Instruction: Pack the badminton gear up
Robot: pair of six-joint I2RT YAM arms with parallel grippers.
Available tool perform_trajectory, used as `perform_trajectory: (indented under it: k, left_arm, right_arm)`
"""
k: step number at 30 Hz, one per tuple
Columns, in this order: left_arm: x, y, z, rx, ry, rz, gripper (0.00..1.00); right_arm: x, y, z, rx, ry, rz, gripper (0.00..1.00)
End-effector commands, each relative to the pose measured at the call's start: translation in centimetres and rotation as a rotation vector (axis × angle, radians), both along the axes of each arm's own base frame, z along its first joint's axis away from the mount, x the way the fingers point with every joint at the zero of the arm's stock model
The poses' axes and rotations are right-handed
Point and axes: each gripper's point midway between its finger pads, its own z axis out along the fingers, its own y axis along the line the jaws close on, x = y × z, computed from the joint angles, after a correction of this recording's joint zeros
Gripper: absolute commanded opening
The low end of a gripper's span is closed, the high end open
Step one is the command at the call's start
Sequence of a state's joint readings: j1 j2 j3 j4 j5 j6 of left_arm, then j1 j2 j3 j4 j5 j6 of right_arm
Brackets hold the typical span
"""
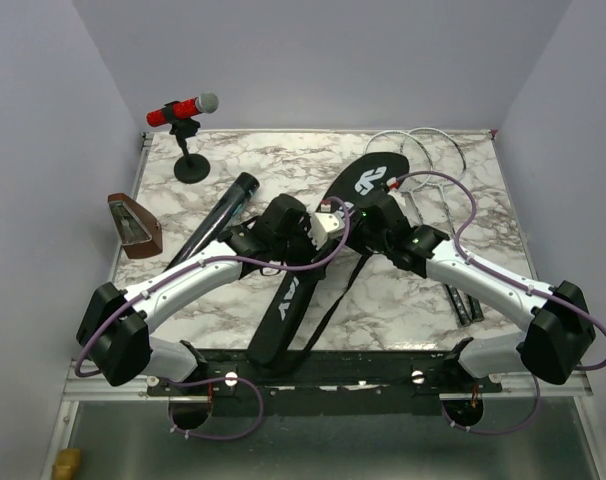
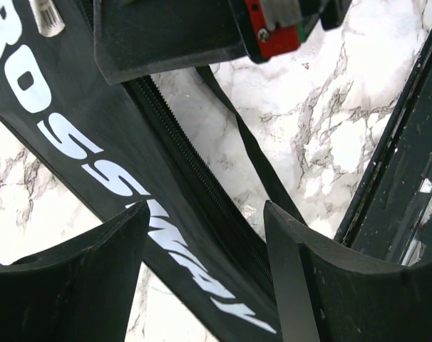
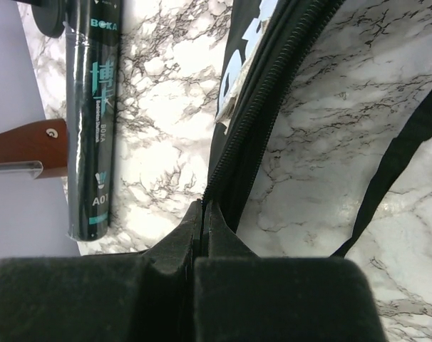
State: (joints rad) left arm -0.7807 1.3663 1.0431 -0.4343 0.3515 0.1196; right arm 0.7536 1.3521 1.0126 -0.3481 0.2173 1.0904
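The black racket bag (image 1: 288,300) lettered "CROSSWAY" (image 2: 95,153) lies diagonally across the table's middle. My left gripper (image 1: 315,232) is open above it, and the bag and its zipper run below the gap between the fingers (image 2: 205,211). My right gripper (image 1: 355,214) is shut on the bag's zipper edge (image 3: 234,135), with the fingertips pinched together (image 3: 204,208). The black tube (image 1: 218,213) lies left of the bag and also shows in the right wrist view (image 3: 92,121). The rackets (image 1: 428,165) lie at the far right. No shuttlecocks are in view.
A red microphone on a black stand (image 1: 183,112) is at the far left corner. A brown wedge (image 1: 133,225) sits at the left edge and shows in the right wrist view (image 3: 23,146). The bag's black strap (image 1: 333,290) trails toward the near edge.
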Motion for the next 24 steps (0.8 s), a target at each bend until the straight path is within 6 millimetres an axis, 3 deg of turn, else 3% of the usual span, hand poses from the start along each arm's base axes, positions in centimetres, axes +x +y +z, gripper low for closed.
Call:
perform_trajectory:
  k: [1,11,24]
  left_arm:
    - [-0.5,0.1,1.5,-0.03,-0.007,-0.032,0.73]
    - [1.4,1.6,0.7,0.006,-0.071,0.026,0.69]
    - [-0.2,0.9,0.9,-0.026,-0.003,-0.023,0.7]
  right_arm:
    - [0.3,-0.3,2.0,0.001,-0.048,-0.02,0.0]
    - [0.3,-0.1,2.2,0.001,-0.05,-0.011,0.0]
    - [0.5,0.2,2.7,-0.008,-0.058,-0.005,0.0]
